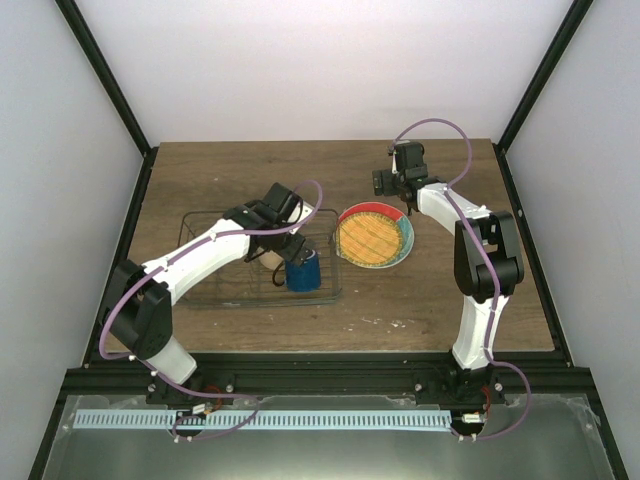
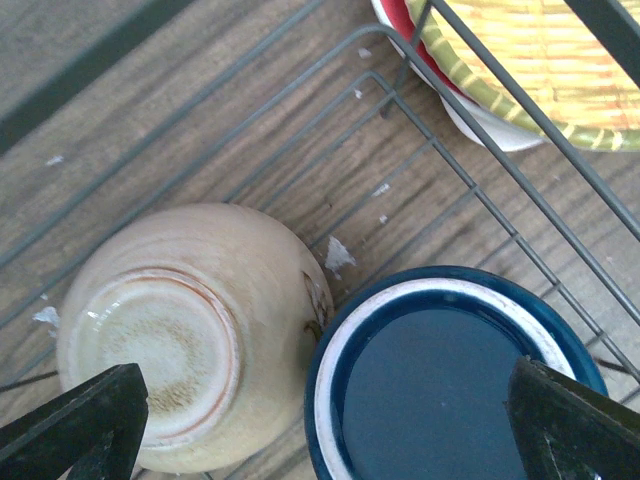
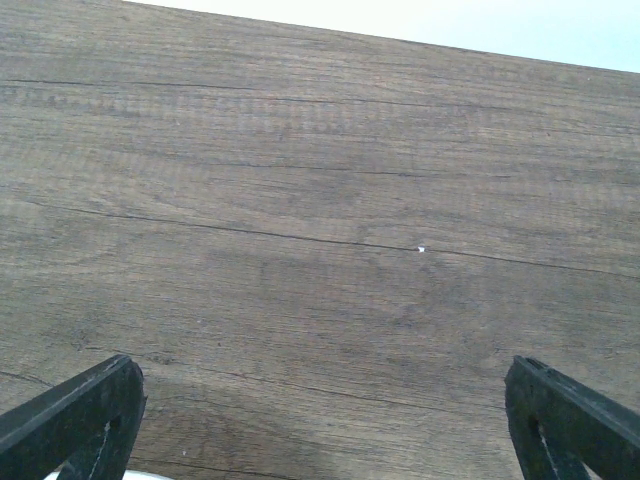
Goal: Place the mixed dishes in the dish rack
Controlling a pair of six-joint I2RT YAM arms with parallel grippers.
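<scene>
Pale walls (image 1: pixel 300 60) enclose the wooden table (image 1: pixel 250 170); left fingers (image 2: pixel 75 420) and right fingers (image 3: pixel 70 420) gape empty.

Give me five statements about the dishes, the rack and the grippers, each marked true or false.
1. The cream bowl lies upside down in the rack. True.
2. The blue mug stands outside the rack. False: it is inside the rack, beside the bowl.
3. The yellow plate lies on top of the red plate. True.
4. Both plates are already in the rack. False: they lie on the table, to the rack's right.
5. The right gripper holds a plate. False: it is open and empty over the table.
</scene>
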